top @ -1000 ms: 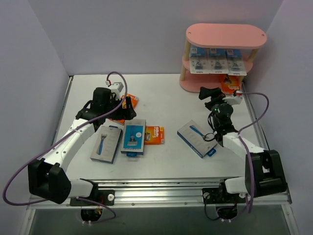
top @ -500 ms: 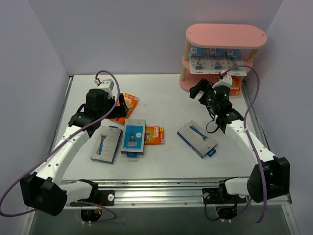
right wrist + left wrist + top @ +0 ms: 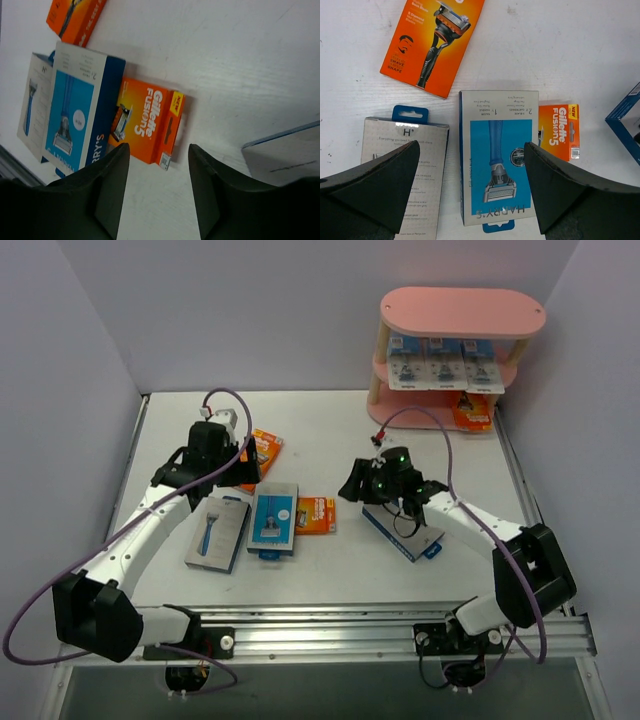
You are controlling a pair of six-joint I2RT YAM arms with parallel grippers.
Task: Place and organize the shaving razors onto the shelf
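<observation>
The left pincer (image 3: 471, 165) hangs spread as wide as it goes and holds nothing. It sits right over the blue razor box (image 3: 498, 155), which lies flat on the surface (image 3: 330, 430). The grey box (image 3: 402, 170) lies just beside that one on its left, so a finger coming down could land on it and shove both askew. A box lying flat also gives the fingers little to bite on, I'd say. The big orange pack (image 3: 432, 42) lies farther back, apart from these.

In the middle, the right pincer (image 3: 157, 150) is roughly half open and empty, angled toward the small orange box (image 3: 147, 125) just right of the blue one. One finger may clip the blue box's edge. That arm runs close over the blue-grey box (image 3: 403, 525) and might drag it.

At far right, the shelf (image 3: 460, 312) has blister cards (image 3: 445, 370) propped on its middle tier and a shelved orange pack (image 3: 470, 412) at the bottom. A careless delivery could topple them.
</observation>
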